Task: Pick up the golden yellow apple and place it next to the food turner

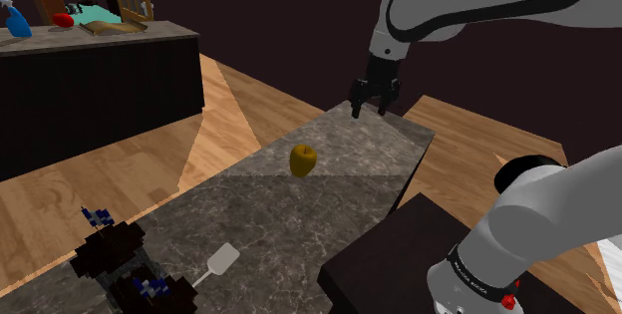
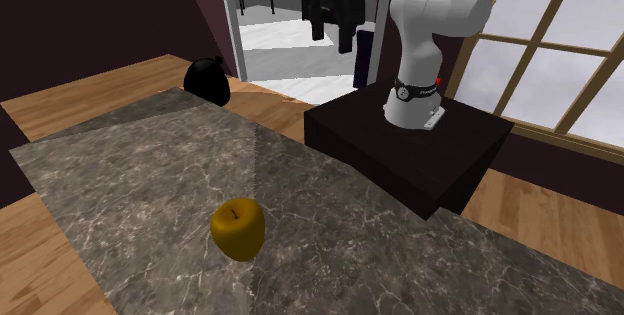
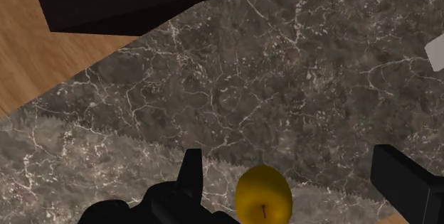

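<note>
- Hand hangs above the table's far end, fingers apart, empty; likely lined up for a descent.
- Yellow apple sits upright mid-table, untouched.
- Food turner lies well apart, toward shoulder view's lower left.

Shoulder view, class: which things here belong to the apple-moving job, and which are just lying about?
Job in hand: yellow apple; white food turner; tool, open above the table.
Lying about: blue bottle and red item on the far counter; dark clutter beside the turner.
</note>
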